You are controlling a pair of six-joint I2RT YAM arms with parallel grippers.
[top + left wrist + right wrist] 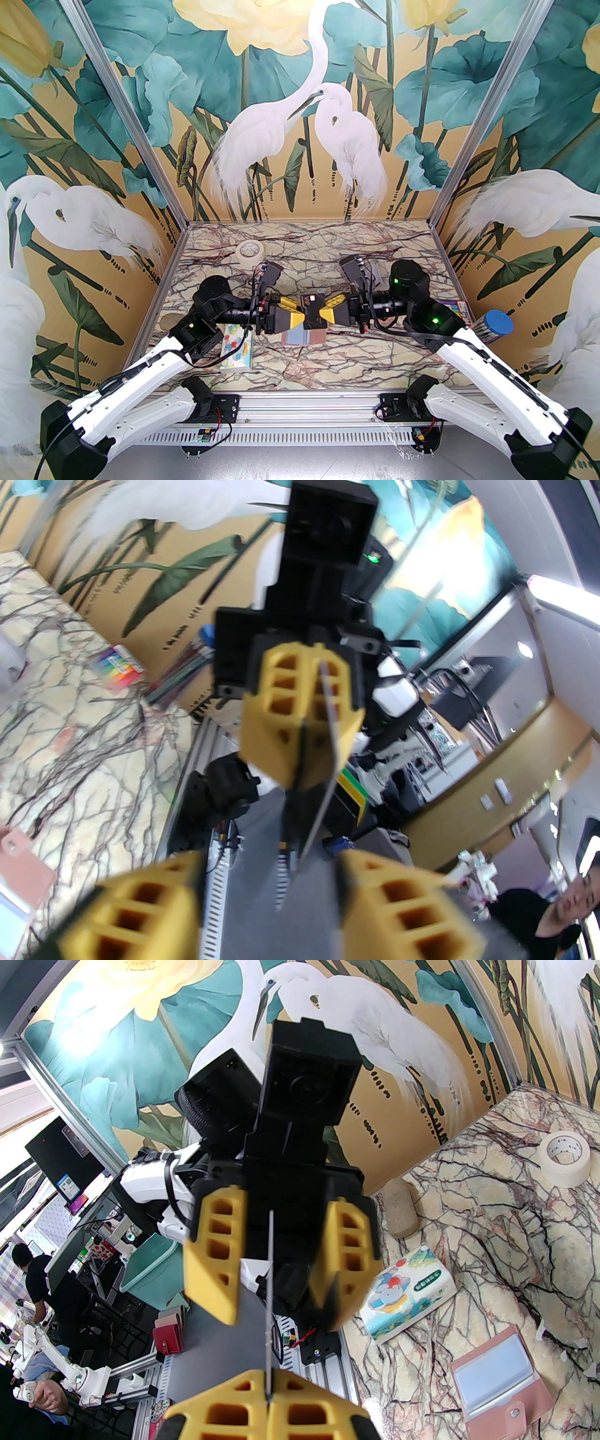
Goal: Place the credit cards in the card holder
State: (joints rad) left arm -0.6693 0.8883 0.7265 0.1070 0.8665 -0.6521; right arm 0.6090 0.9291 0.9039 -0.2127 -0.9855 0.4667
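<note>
Card [315, 311] in level right fingers [335, 312] (midair)

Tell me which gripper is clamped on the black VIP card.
The right gripper: its fingers pinch the black VIP card by one edge, while the left gripper has its fingers open either side.

Marble-look table [398, 262] with a smooth, glossy top, black plastic card [313, 311], seemingly glossy though seen mostly edge-on, matt pink leather-like holder [501, 1382], shiny plastic-wrapped tissue pack [408, 1290], matt paper tape roll [566, 1157], matt yellow plastic fingers [213, 1260], brushed metal rail [304, 405]
</note>
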